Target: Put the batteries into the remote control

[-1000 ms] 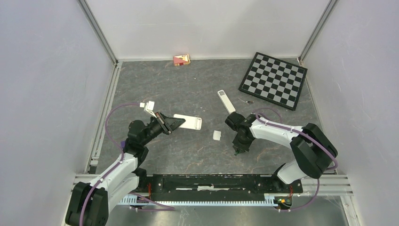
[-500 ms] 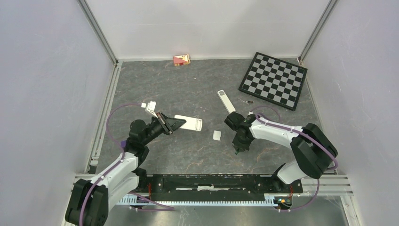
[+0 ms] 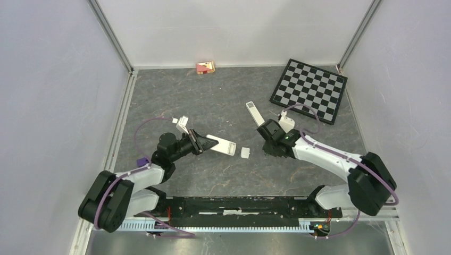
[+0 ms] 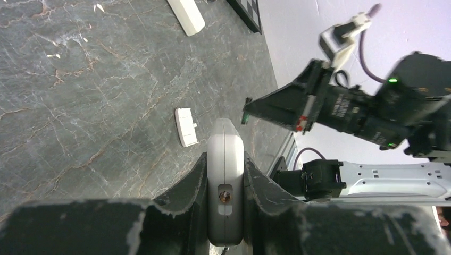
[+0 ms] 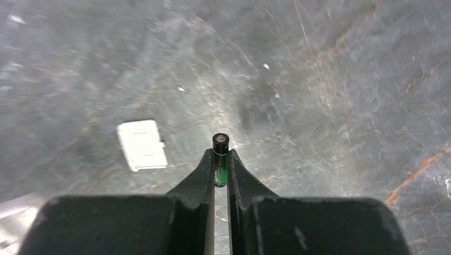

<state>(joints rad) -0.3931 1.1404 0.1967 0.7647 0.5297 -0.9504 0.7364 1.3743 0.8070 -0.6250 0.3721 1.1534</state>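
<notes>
One finding: rate battery (image 5: 220, 142), pinched across its body in right gripper (image 5: 220, 155) over table (image 5: 345, 79) near cover (image 5: 141, 144), as light, rigid, slick and apt to pivot; rate remote (image 4: 225, 143), clamped by its front and back faces in left gripper (image 4: 225, 159), as light, stiff plastic.
</notes>
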